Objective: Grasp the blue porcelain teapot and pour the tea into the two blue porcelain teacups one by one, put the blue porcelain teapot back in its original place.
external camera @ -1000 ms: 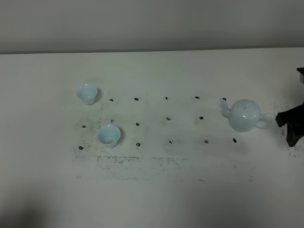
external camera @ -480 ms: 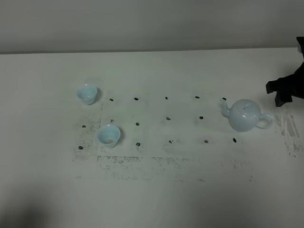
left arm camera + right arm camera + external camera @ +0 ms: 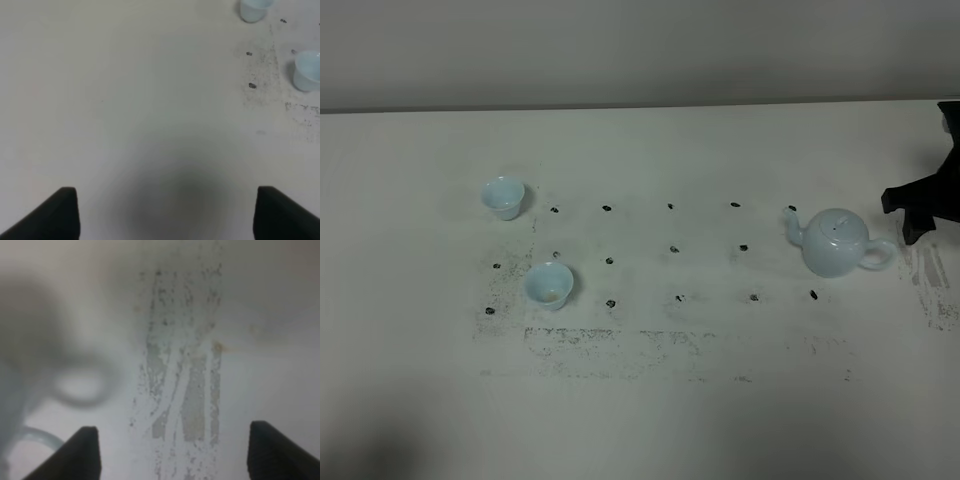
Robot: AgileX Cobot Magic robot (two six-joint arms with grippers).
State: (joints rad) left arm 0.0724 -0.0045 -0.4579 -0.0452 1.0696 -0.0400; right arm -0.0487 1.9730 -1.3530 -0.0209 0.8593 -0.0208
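The blue porcelain teapot [image 3: 834, 243] stands upright on the right of the white table, spout to the left and loop handle to the right. My right gripper [image 3: 902, 214] hangs open just right of and behind the handle, touching nothing. In the right wrist view my right gripper [image 3: 172, 455] is open, with the blurred handle of the teapot [image 3: 31, 436] off to one side. The two blue porcelain teacups [image 3: 504, 197] [image 3: 549, 285] stand upright at the left. My left gripper [image 3: 167, 215] is open over bare table, the teacups [image 3: 252, 10] [image 3: 307, 72] far ahead. No tea shows clearly.
Small dark marks [image 3: 674, 249] form a grid between the cups and the teapot. Smudged scuff lines [image 3: 620, 340] run along the front of the grid. More streaks [image 3: 932, 285] lie right of the teapot. The back wall meets the table's far edge [image 3: 640, 106].
My right gripper has moved from beside the teapot handle toward the far side of the table, then settled slightly back. Teapot and cups have not moved.
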